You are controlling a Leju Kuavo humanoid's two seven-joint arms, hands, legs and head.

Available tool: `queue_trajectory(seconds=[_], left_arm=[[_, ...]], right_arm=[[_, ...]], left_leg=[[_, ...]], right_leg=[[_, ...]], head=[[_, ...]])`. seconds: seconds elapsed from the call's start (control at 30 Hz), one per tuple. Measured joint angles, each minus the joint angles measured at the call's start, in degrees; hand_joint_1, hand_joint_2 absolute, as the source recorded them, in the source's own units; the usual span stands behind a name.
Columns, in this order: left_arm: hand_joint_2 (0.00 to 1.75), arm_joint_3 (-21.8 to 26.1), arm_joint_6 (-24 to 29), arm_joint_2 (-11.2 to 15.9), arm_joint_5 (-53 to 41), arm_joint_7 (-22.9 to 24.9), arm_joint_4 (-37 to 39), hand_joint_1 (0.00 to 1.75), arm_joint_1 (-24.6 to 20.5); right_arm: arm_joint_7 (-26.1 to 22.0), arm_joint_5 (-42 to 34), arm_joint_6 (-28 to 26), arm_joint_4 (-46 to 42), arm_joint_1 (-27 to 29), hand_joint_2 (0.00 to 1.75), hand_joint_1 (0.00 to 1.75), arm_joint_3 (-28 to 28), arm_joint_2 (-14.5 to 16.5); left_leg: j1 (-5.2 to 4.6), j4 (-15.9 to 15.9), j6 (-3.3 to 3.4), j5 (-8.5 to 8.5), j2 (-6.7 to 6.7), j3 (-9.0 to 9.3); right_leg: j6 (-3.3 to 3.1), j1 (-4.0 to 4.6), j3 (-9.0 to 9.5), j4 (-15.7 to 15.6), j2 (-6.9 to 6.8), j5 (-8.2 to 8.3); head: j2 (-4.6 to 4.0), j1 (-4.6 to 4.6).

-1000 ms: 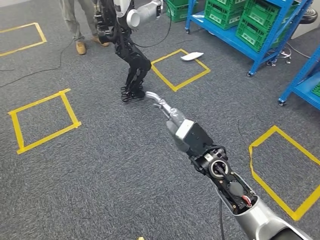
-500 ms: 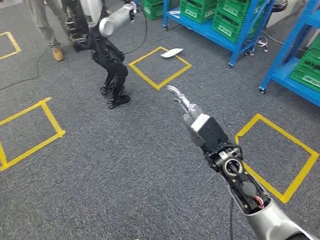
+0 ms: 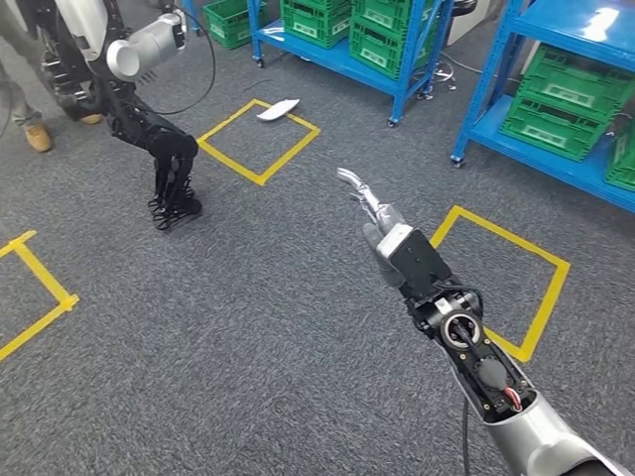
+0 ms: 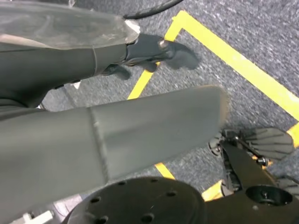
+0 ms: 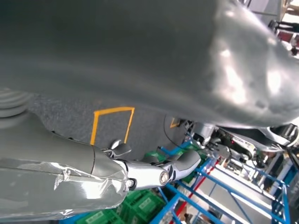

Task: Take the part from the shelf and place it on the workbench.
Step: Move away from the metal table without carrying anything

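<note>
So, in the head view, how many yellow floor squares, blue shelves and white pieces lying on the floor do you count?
Yellow squares: 3 (the left one is cut off by the edge)
Blue shelves: 2
White piece: 1
Total: 6

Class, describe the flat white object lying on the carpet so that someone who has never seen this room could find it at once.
Start at the long blue metal shelving loaded with green plastic crates along the far side. On the grey carpet in front of it is a yellow tape square. The flat white object lies across that square's far corner, the only loose pale thing on the floor.
</note>
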Motion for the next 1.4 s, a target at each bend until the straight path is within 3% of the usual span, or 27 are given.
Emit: queue_trajectory(seconds=[0.03, 0.1, 0.13, 0.17, 0.2, 0.23, 0.27, 0.33, 0.4, 0.47, 0.53, 0.6, 0.63, 0.67, 0.7, 0.73, 0.83, 0.9, 0.97, 1.03, 1.1, 1.17, 1.2, 1.23, 1.27, 1.33, 1.4], left_arm=[[0.0, 0.01, -0.01, -0.07, 0.01, 0.0, 0.0, 0.0, 0.02], [0.0, 0.01, -0.01, -0.04, 0.02, 0.01, 0.01, 0.0, 0.18], [0.0, 0.01, -0.01, -0.04, 0.04, 0.01, 0.01, 0.0, 0.27], [0.0, 0.01, -0.02, -0.04, 0.05, 0.0, 0.01, 0.0, 0.33], [0.0, 0.01, -0.04, -0.06, 0.06, -0.02, 0.01, 0.0, 0.35], [0.0, 0.01, -0.06, -0.1, 0.06, -0.05, 0.01, 0.0, 0.34], [0.0, 0.01, -0.09, -0.15, 0.05, -0.09, 0.01, 0.0, 0.32], [0.0, 0.01, -0.17, -0.16, 0.01, -0.13, 0.01, 0.0, 0.29], [0.0, 0.02, -0.31, -0.1, -0.04, -0.13, 0.01, 0.0, 0.21], [0.0, 0.03, -0.46, -0.08, -0.05, -0.13, 0.01, 0.0, 0.07], [0.0, 0.04, -0.55, -0.07, -0.05, -0.13, 0.01, 0.0, 0.0], [0.0, 0.05, -0.59, -0.08, -0.07, -0.13, 0.01, 0.0, 0.08], [0.0, 0.05, -0.61, -0.09, -0.07, -0.13, 0.01, 0.0, 0.17], [0.0, 0.05, -0.62, -0.11, -0.09, -0.12, 0.01, 0.0, 0.27], [0.0, 0.05, -0.62, -0.13, -0.14, -0.12, 0.01, 0.0, 0.33], [0.0, 0.05, -0.62, -0.13, -0.21, -0.11, 0.01, 0.0, 0.37], [0.0, 0.05, -0.63, 0.02, -0.58, -0.1, 0.01, 0.0, 0.38], [0.0, 0.05, -0.68, 0.14, -0.81, -0.09, 0.01, 0.0, 0.34], [0.0, 0.05, -0.76, 0.09, -0.96, -0.08, -0.01, 0.0, 0.27], [0.0, 0.05, -0.79, -0.05, -1.12, -0.01, -0.02, 0.0, 0.23], [0.0, 0.05, -0.8, -0.1, -1.22, 0.06, -0.02, 0.0, 0.33], [0.0, 0.05, -0.8, -0.07, -1.26, 0.08, -0.01, 0.0, 0.46], [0.0, 0.05, -0.8, -0.07, -1.26, 0.1, 0.0, 0.0, 0.48], [0.0, 0.05, -0.8, -0.1, -1.26, 0.14, 0.01, 0.0, 0.48], [0.0, 0.05, -0.8, -0.15, -1.26, 0.18, 0.0, 0.0, 0.47], [0.0, 0.05, -0.8, -0.15, -1.27, 0.26, 0.0, 0.0, 0.42], [0.0, 0.05, -0.8, -0.02, -1.35, 0.27, 0.01, 0.0, 0.31]], right_arm=[[0.01, 0.03, -0.03, -0.13, -0.01, 0.0, 0.0, -0.12, -0.14], [0.34, 0.53, -0.19, -0.25, -0.01, 0.0, 0.0, -0.31, -0.32], [0.74, 1.09, -0.33, -0.25, 0.05, 0.0, 0.0, -0.37, -0.41], [1.27, 1.82, -0.48, -0.23, 0.13, 0.0, 0.0, -0.4, -0.53], [1.91, 2.63, -0.62, -0.21, 0.19, 0.0, 0.0, -0.47, -0.69], [2.6, 3.43, -0.75, -0.17, 0.22, 0.0, 0.0, -0.57, -0.89], [3.28, 4.2, -0.87, -0.1, 0.2, 0.0, 0.0, -0.71, -1.11], [4.48, 5.76, -1.24, 0.37, 0.06, 0.0, 0.0, -1.01, -1.52], [5.37, 7.05, -1.75, 1.72, -0.01, 0.0, 0.0, -1.38, -1.94], [5.76, 7.91, -2.25, 3.93, 0.13, 0.0, 0.0, -1.9, -2.41], [5.61, 8.56, -2.63, 6.61, 0.13, 0.0, 0.0, -2.49, -2.7], [5.34, 9.19, -2.97, 10.04, 0.05, 0.0, 0.0, -3.14, -2.8], [5.09, 9.36, -3.2, 12.26, 0.09, 0.0, 0.0, -3.47, -2.85], [4.57, 9.53, -3.6, 15.05, 0.14, 0.0, 0.0, -3.8, -2.89], [3.88, 9.6, -4.02, 18.2, 0.14, 0.0, 0.0, -4.13, -2.93], [3.19, 9.66, -4.38, 21.54, 0.08, 0.0, 0.0, -4.5, -2.97], [2.25, 9.07, -4.92, 32.4, -0.61, 0.0, 0.0, -5.88, -3.1], [2.28, 8.22, -5.09, 39.67, -0.92, 0.0, 0.0, -6.8, -3.17], [2.86, 7.43, -5.18, 45.89, -0.44, 0.0, 0.0, -7.57, -3.33], [4.11, 6.6, -5.2, 51.75, 0.43, 0.0, 0.0, -8.3, -3.52], [5.05, 5.95, -5.15, 57.21, 0.99, 0.0, 0.0, -9.01, -3.59], [5.7, 5.55, -5.07, 61.77, 1.48, 0.0, 0.0, -9.49, -3.58], [6.19, 5.39, -5.0, 63.68, 1.81, 0.0, 0.0, -9.65, -3.57], [6.78, 5.29, -4.94, 65.59, 2.08, 0.0, 0.0, -9.83, -3.57], [7.41, 5.26, -4.84, 67.33, 2.24, 0.0, 0.0, -10.03, -3.57], [8.8, 5.09, -4.58, 70.26, 2.49, 0.0, 0.0, -10.4, -3.49], [10.13, 4.58, -4.27, 72.5, 3.02, 0.0, 0.0, -10.76, -3.31]], left_leg=[[0.16, -0.31, 0.26, 0.16, 0.61, 0.07], [0.16, -0.45, 0.55, 0.2, 1.71, 0.09], [0.14, -0.45, 0.57, 0.16, 2.28, 0.09], [0.13, -0.44, 0.54, 0.1, 2.85, 0.11], [0.14, -0.42, 0.47, 0.04, 3.4, 0.16], [0.16, -0.39, 0.35, -0.07, 3.91, 0.27], [0.18, -0.34, 0.15, -0.22, 4.42, 0.44], [-0.07, -0.1, -0.42, -0.61, 5.26, 0.74], [-0.34, 0.08, -0.94, -0.87, 6.08, 0.9], [-0.2, 0.22, -1.48, -1.14, 6.7, 1.06], [0.05, 2.48, -2.02, -2.79, 5.08, 0.26], [0.17, 10.22, -2.28, -6.65, 2.43, -3.47], [0.16, 14.69, -2.29, -8.37, 1.79, -5.81], [0.14, 18.1, -2.24, -9.24, 1.44, -7.75], [0.11, 18.84, -2.09, -8.71, 1.29, -8.45], [0.08, 17.12, -1.84, -7.08, 1.11, -7.99], [0.01, 4.7, -0.81, -0.96, -1.56, -2.81], [-0.11, 0.86, -0.48, 0.03, -2.73, -1.12], [-0.15, 0.44, -0.26, 0.05, -1.87, -0.82], [0.13, -0.28, 0.27, 0.29, -0.76, -0.39], [0.26, -0.76, 0.66, 0.4, 0.51, -0.13], [0.18, -0.71, 0.71, 0.22, 1.79, -0.09], [0.18, -0.65, 0.66, 0.08, 2.39, -0.04], [0.21, -0.56, 0.52, -0.1, 3.02, 0.04], [0.29, -0.4, 0.29, -0.35, 3.62, 0.19], [0.23, 0.19, -0.43, -1.04, 4.7, 0.55], [-0.04, 0.61, -1.15, -1.63, 5.55, 0.94]], right_leg=[[0.23, 0.08, -1.06, 2.33, -1.41, -1.48], [0.63, -0.06, -4.72, 10.45, -4.29, -5.72], [0.86, -0.19, -6.53, 14.44, -4.87, -7.3], [1.05, -0.35, -7.58, 16.74, -5.15, -7.87], [1.19, -0.49, -7.43, 16.6, -5.38, -7.24], [1.27, -0.61, -6.05, 14.01, -5.73, -5.62], [1.3, -0.69, -3.68, 9.53, -6.54, -3.45], [1.08, -0.52, 0.48, 1.42, -8.55, -0.63], [0.54, -0.2, 1.56, -1.13, -8.91, -0.21], [-0.17, -0.19, 1.45, -1.21, -7.57, 0.02], [-0.79, -0.39, 1.47, -1.39, -6.52, 0.3], [-1.14, -0.5, 1.3, -1.43, -5.52, 0.47], [-1.25, -0.46, 1.2, -1.43, -4.94, 0.52], [-1.3, -0.41, 1.13, -1.42, -4.26, 0.55], [-1.33, -0.35, 1.12, -1.42, -3.58, 0.56], [-1.34, -0.32, 1.16, -1.42, -2.89, 0.57], [-1.13, -0.26, 1.18, -1.36, -1.02, 0.55], [-0.64, -0.32, 0.95, -1.35, -0.04, 0.55], [0.06, -0.38, 0.87, -1.55, 0.77, 0.61], [0.59, -0.29, 0.18, -0.07, -0.88, -0.54], [1.01, -0.37, -2.87, 6.29, -3.83, -4.07], [1.53, -0.71, -6.85, 14.16, -4.96, -7.21], [1.77, -0.9, -7.69, 15.72, -5.17, -7.31], [2.01, -1.11, -7.43, 15.12, -5.37, -6.4], [2.21, -1.3, -5.8, 11.92, -5.84, -4.51], [2.49, -1.44, -1.44, 3.6, -8.03, -1.04], [2.08, -1.31, 0.59, -0.26, -9.1, -0.04]], head=[[0.0, 0.29], [0.0, 1.02], [0.0, 1.26], [0.0, 1.38], [0.0, 1.51], [0.0, 1.67], [0.0, 1.87], [0.0, 2.27], [0.0, 2.11], [0.0, 1.7], [0.0, 1.27], [0.0, 0.49], [0.0, 0.19], [0.0, -0.01], [0.0, -0.09], [0.0, -0.14], [0.0, -0.26], [0.0, -0.28], [0.0, -0.27], [0.0, 0.03], [0.0, 0.9], [0.0, 1.53], [0.0, 1.64], [0.0, 1.8], [0.0, 1.98], [0.0, 2.47], [0.0, 2.53]])
